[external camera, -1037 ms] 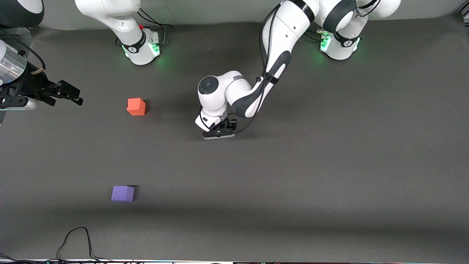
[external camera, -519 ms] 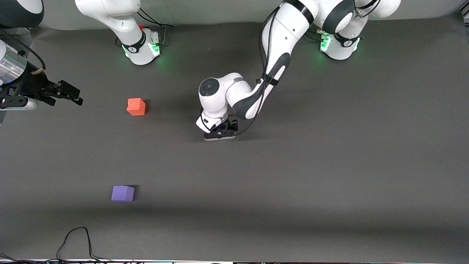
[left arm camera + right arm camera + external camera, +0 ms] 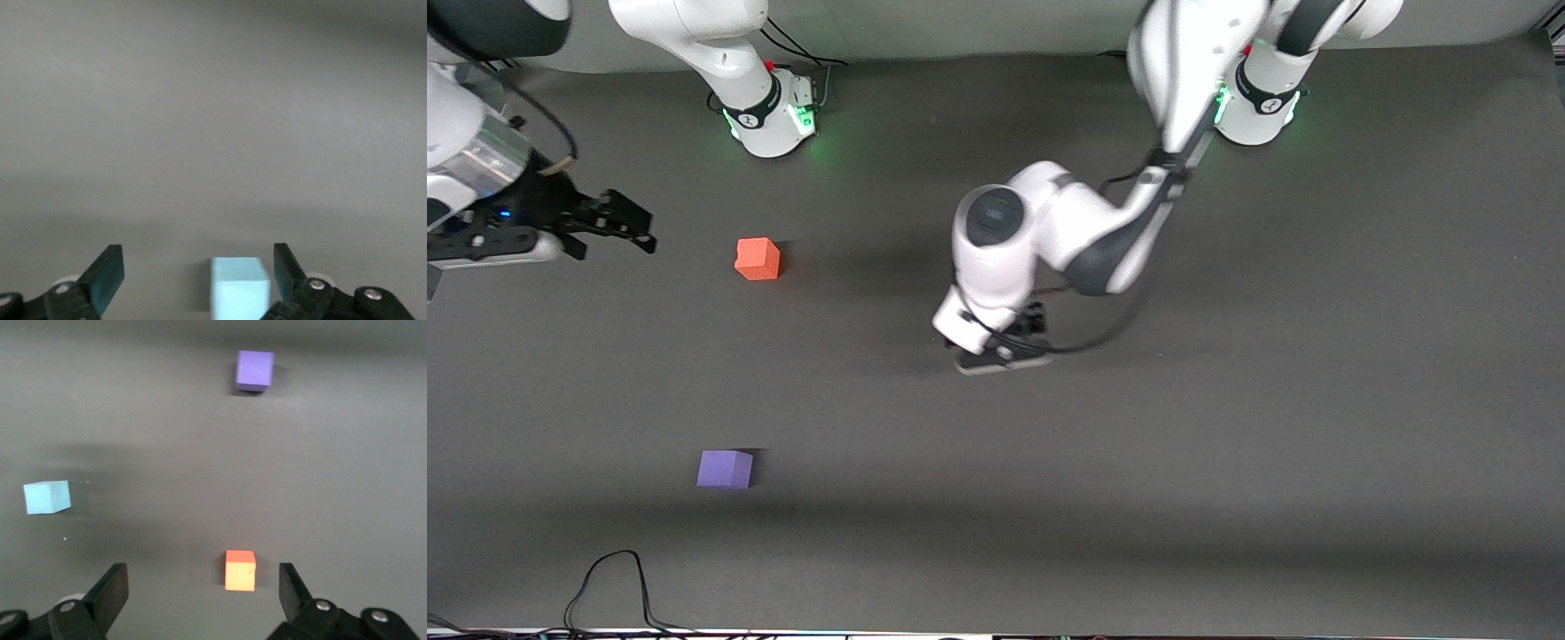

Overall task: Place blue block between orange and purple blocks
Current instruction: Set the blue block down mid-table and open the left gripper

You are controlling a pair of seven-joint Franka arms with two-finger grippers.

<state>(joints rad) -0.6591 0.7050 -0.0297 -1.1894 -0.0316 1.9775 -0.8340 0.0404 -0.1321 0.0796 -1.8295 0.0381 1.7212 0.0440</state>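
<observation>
The blue block (image 3: 240,288) lies on the dark table under my left gripper (image 3: 197,267), which is open and hangs above it, with the block close to one finger. The left hand (image 3: 1000,354) hides the block in the front view. In the right wrist view the blue block (image 3: 47,497) sits on the table. The orange block (image 3: 757,259) and the purple block (image 3: 725,468) stand apart, the purple one nearer the front camera. My right gripper (image 3: 633,233) is open and empty, up in the air beside the orange block (image 3: 240,570). The purple block (image 3: 255,370) also shows there.
A black cable (image 3: 609,578) loops at the table's edge nearest the front camera. The two arm bases (image 3: 769,116) (image 3: 1254,111) stand along the edge farthest from it. The dark mat (image 3: 1227,400) is bare toward the left arm's end.
My left arm has risen and shifted a little toward the front camera and the left arm's end. My right gripper has moved slightly toward the orange block. The blocks have not moved.
</observation>
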